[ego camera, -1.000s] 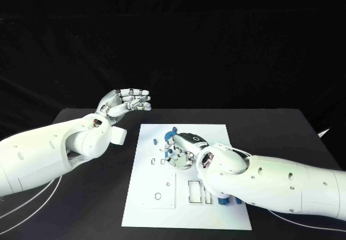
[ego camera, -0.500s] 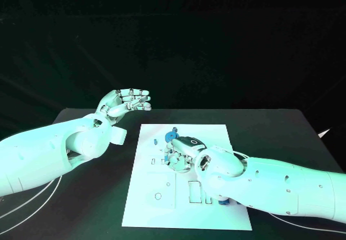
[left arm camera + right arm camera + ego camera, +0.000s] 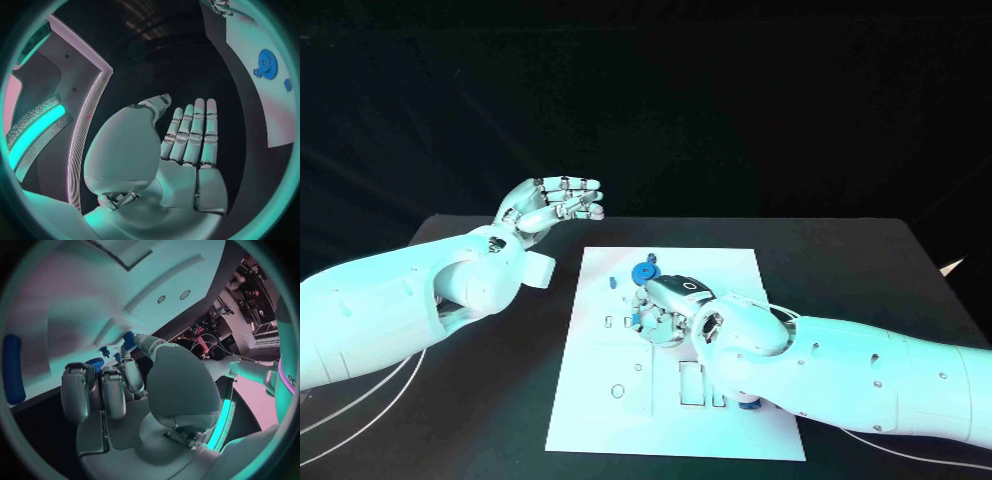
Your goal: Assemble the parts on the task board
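Your left hand is raised well above the table, off to the left of the task board and apart from it; its fingers are stretched out side by side and hold nothing. Your right hand is low over the middle of the white task board, palm down, with its fingers curled in toward the plate. You can see small blue parts right at its fingertips in the right wrist view, but you cannot tell whether the hand grips one or only touches them. A blue gear stands on the board just beyond that hand, toward the far edge; the same gear shows on the board in the left wrist view. Another blue part lies at the board's near right side, partly hidden under your right forearm. A long blue piece lies on the board to one side of the right hand.
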Motion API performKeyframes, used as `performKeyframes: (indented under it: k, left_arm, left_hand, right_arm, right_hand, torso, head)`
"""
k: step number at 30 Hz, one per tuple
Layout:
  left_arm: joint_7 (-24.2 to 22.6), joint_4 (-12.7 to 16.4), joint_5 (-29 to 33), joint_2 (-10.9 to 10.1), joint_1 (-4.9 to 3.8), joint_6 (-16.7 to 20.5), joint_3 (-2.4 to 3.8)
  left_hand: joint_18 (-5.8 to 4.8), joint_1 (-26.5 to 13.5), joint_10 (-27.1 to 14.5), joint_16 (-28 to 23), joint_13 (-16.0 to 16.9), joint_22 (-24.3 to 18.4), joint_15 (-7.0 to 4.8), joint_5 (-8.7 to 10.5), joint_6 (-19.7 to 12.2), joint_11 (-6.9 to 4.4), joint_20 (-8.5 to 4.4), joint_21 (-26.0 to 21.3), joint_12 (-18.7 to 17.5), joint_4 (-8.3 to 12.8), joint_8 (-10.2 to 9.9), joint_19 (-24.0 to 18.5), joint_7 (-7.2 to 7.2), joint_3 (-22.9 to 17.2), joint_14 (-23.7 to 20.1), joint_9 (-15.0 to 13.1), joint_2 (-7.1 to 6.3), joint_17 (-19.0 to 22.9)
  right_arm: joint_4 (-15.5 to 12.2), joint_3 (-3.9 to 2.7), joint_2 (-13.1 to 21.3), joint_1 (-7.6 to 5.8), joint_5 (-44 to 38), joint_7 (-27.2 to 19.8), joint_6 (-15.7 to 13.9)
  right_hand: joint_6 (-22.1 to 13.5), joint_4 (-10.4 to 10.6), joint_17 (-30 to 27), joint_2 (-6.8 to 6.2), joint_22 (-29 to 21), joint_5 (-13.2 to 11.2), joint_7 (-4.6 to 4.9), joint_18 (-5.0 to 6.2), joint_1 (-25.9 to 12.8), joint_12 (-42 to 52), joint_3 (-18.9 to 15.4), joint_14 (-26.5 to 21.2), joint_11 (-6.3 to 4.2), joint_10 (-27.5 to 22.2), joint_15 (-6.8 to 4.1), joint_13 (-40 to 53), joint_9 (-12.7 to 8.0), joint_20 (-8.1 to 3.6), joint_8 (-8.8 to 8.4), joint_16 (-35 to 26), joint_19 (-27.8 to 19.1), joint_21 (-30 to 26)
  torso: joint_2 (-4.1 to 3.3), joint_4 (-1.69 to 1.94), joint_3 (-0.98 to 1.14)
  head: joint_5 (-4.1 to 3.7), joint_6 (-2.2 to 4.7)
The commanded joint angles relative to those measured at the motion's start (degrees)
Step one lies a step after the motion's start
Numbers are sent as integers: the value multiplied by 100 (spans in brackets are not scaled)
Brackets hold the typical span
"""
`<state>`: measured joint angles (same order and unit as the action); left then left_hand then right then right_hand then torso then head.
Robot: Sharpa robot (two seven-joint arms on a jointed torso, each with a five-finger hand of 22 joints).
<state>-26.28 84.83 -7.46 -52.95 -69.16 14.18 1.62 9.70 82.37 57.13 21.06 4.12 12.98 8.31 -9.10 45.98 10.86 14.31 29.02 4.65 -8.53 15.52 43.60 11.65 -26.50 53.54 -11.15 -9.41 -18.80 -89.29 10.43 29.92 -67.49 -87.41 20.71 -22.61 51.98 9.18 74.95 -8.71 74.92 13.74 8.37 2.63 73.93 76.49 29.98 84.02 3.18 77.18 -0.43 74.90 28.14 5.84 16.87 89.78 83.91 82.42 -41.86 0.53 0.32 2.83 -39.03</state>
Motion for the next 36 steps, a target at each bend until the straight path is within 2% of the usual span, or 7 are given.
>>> performKeyframes:
  k: [1,6,21,25,31,36]
  left_arm:
    - [-33,3,-17,7,-3,-116,3]
    - [-30,-2,-17,8,-2,-116,2]
    - [-26,-15,-16,12,3,-116,-3]
    - [-22,-22,-16,14,6,-117,-5]
    - [-10,-31,-17,14,9,-146,-8]
    - [1,-38,-20,14,10,-160,-10]
  left_hand:
    - [58,-35,5,-19,7,5,3,15,-42,49,13,20,-38,10,-25,-35,322,-29,-53,-9,0,-5]
    - [58,-37,2,-19,6,6,4,15,-45,50,14,23,-40,10,-27,-37,324,-29,-54,-9,-1,-6]
    - [58,-40,-12,-19,4,9,6,16,-58,54,15,28,-49,12,-34,-41,327,-29,-57,-7,-5,-9]
    - [58,-40,-14,-19,3,9,6,15,-59,55,15,29,-50,13,-35,-42,328,-30,-57,-7,-5,-10]
    - [58,-40,-14,-19,3,9,6,15,-59,55,15,29,-50,13,-35,-42,328,-30,-57,-7,-5,-10]
    - [59,-38,-18,-19,3,10,7,15,-63,56,16,32,-52,16,-37,-43,329,-32,-59,-6,-4,-11]
  right_arm:
    - [6,9,-1,14,-95,-28,72]
    - [9,10,-5,15,-97,-49,84]
    - [5,10,-8,18,-101,-80,50]
    - [-2,10,-1,20,-102,-91,2]
    - [-5,10,8,22,-107,-87,-84]
    - [-12,10,17,22,-114,-89,-162]
  right_hand:
    - [-30,19,1439,-41,911,-21,-14,-55,-64,-30,5,581,32,-9,-3,37,-15,-17,-5,-4,101,-10]
    - [-83,15,1432,-131,902,-34,7,-51,-126,-56,-8,579,52,-37,10,14,-31,-9,-26,-7,91,-29]
    - [-167,-5,1402,-251,869,-59,41,-39,-183,-120,-17,572,80,-107,33,-48,-60,8,-64,-20,61,-82]
    - [-202,-2,1395,-311,863,-89,56,-37,-225,-143,-40,570,94,-132,46,-70,-74,19,-80,-23,55,-95]
    - [-287,32,1363,-472,820,-64,82,-21,-349,-260,-170,562,125,-261,74,-186,-99,46,-110,-36,15,-166]
    - [-377,87,1334,-566,777,-207,90,-4,-416,-425,-356,554,139,-438,87,-355,-114,63,-125,-49,-25,-239]
  torso:
    - [2,-3,1]
    - [1,-4,1]
    - [-3,-1,2]
    - [-1,-6,1]
    - [0,-6,1]
    - [0,-3,2]
  head:
    - [10,1]
    - [8,2]
    - [-9,12]
    - [-10,10]
    - [-5,26]
    - [-1,26]
